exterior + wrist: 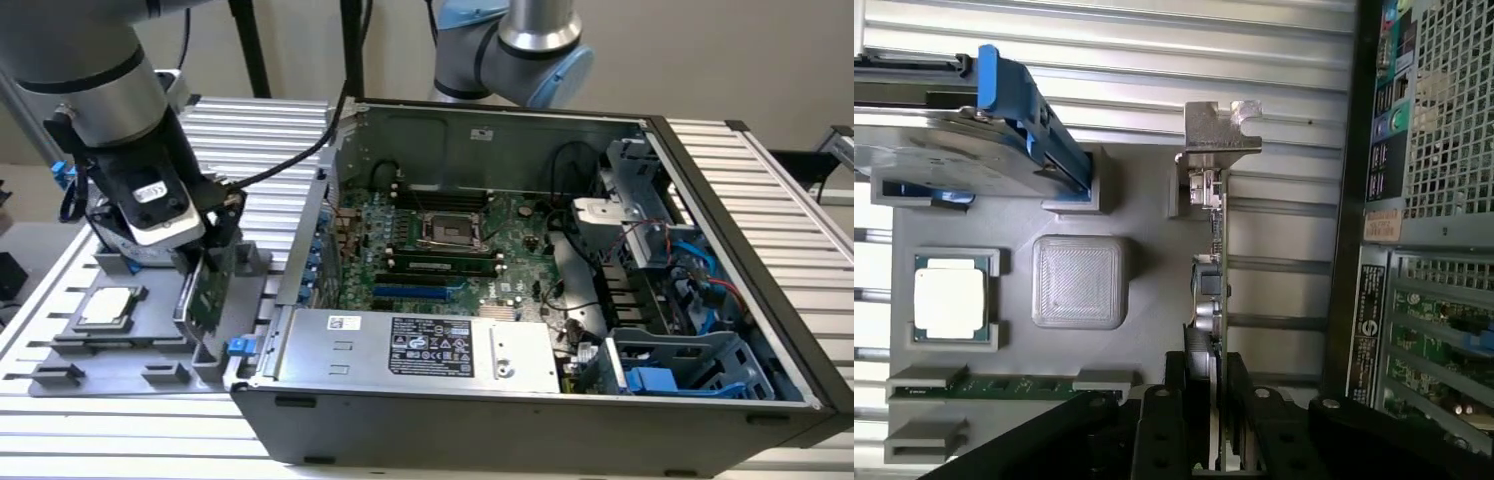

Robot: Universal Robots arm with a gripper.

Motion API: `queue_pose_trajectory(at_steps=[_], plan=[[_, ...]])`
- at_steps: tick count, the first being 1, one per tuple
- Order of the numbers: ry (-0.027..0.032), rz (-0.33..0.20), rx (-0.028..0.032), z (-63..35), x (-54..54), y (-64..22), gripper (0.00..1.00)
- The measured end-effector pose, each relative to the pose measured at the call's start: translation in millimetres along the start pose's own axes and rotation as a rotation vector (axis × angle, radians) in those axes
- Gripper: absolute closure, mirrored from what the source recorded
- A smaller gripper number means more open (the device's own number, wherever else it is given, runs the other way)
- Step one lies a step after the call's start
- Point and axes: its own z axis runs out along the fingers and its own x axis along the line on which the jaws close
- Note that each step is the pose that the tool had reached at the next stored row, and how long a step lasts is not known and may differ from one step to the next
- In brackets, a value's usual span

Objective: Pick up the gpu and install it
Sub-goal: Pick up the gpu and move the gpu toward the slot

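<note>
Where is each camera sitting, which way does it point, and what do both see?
Exterior view: off the arm, raised, looking down on the open computer case and parts tray; the arm and tool show.
Wrist view: on the wrist, looking down past the tool at the gpu standing on edge.
Shared: tool, gpu, parts tray, CPU chip.
</note>
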Motion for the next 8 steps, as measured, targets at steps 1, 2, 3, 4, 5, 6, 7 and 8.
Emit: queue_pose_trajectory(at_steps=[1,2,3,4,5,6,7,8], plan=[[0.0003,0.0,0.0001,-4.5,-0.2,0.2,0.73],[0.0002,0.0,0.0,-9.2,-0.5,0.5,0.73],[0.0002,0.001,0.0,-13.7,-0.8,0.7,0.73],[0.0003,0.001,0.0001,-18.2,-1.1,0.9,0.73],[0.0002,0.001,0.0,-22.8,-1.4,1.2,0.73],[0.0001,0.001,0.0,-27.2,-1.8,1.4,0.73],[0.0003,0.001,0.0001,-31.6,-2.2,1.6,0.73],[0.0002,0.001,0.0,-36.1,-2.7,1.9,0.73]])
